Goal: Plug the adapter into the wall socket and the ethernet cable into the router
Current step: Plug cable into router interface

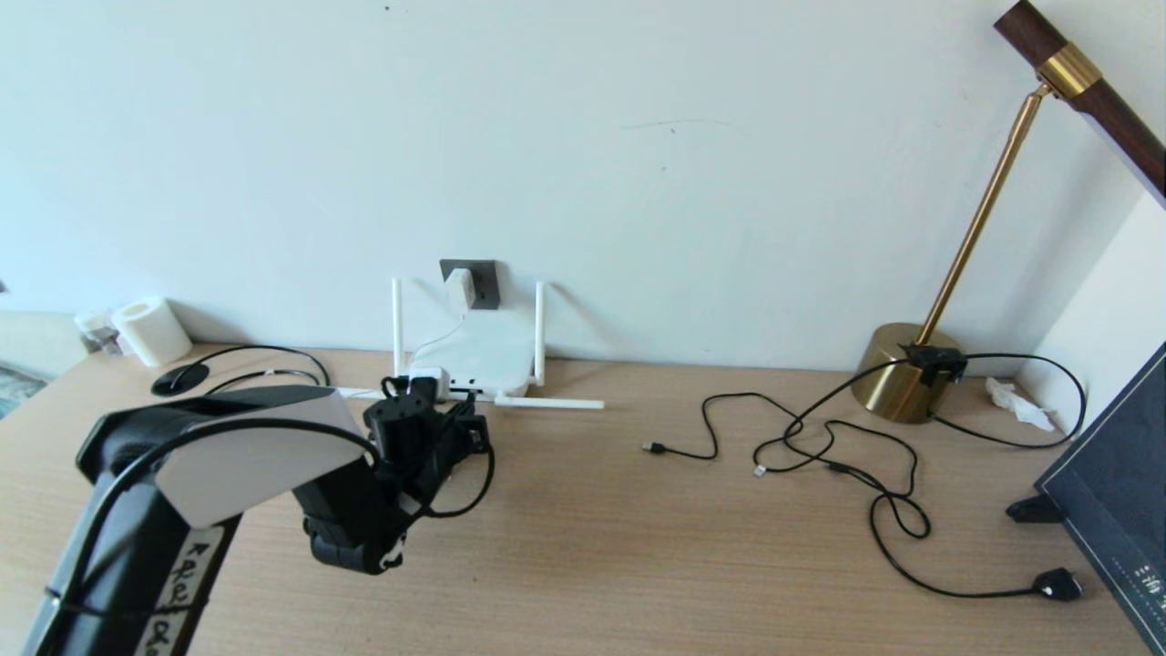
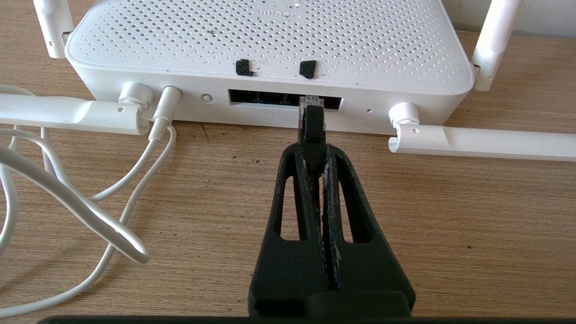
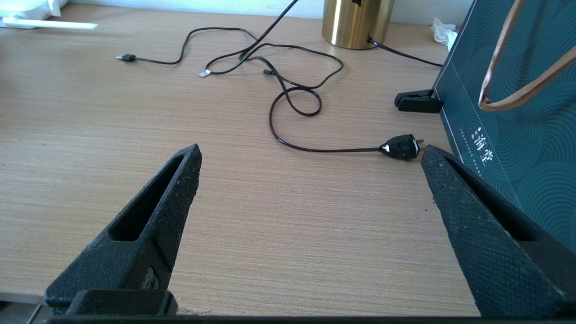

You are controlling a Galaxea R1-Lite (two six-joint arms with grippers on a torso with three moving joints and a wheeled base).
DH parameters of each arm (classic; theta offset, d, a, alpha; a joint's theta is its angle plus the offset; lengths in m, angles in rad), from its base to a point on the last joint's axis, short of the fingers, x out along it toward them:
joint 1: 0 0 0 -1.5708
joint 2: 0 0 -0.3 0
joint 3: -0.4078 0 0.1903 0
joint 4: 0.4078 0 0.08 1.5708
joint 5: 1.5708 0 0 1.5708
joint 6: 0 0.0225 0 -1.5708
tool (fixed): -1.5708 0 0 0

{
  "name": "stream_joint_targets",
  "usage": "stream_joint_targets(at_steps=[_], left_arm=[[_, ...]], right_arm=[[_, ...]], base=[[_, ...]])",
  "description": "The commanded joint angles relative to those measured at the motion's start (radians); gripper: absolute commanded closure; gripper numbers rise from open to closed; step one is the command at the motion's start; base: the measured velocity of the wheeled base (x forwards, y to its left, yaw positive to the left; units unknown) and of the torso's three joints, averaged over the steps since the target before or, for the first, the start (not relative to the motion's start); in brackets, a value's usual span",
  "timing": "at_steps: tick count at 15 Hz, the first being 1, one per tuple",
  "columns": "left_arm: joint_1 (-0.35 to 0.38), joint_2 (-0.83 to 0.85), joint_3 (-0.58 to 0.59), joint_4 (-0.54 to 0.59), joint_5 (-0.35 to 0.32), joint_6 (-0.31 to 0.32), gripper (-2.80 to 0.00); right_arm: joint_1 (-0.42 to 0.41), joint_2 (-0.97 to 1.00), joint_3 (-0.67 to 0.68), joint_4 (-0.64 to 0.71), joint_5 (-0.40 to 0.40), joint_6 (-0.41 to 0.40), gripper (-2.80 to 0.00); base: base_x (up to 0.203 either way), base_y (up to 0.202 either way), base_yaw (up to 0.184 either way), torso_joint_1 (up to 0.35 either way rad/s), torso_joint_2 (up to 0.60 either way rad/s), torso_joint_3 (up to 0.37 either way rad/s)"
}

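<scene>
I have the left gripper (image 2: pixel 315 155) clamped on the ethernet cable (image 2: pixel 312 123), its clear plug at the router (image 2: pixel 270 49) port row; right gripper (image 3: pixel 310 157) hangs open over the desk (image 3: pixel 270 225)

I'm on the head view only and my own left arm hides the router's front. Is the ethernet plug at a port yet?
Observer: The left gripper is shut on the ethernet cable, and its clear tip sits at the mouth of the router port strip; I cannot tell whether it is fully seated.
Operator: Which port?
Observer: Toward the end of the strip nearer the antenna that lies flat, away from the white cord's jack.
Operator: And my right gripper? It isn't in my view.
Observer: The right gripper is open, empty, above bare table beside a black plug.
</scene>
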Motion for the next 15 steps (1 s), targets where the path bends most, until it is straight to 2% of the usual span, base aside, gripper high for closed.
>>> stream_joint_targets(at_steps=[1, 15], left_arm=[[0.000, -0.004, 0.002, -0.009, 0.001, 0.000, 0.00], [0.009, -0.001, -0.005, -0.005, 0.001, 0.000, 0.00]], right_arm=[[0.000, 0.000, 0.000, 0.001, 0.001, 0.000, -2.80], [0.000, 0.000, 0.000, 0.001, 0.001, 0.000, -2.80]], base=[[0.000, 0.000, 0.000, 0.000, 0.00, 0.000], [0.000, 0.000, 0.000, 0.000, 0.00, 0.000]])
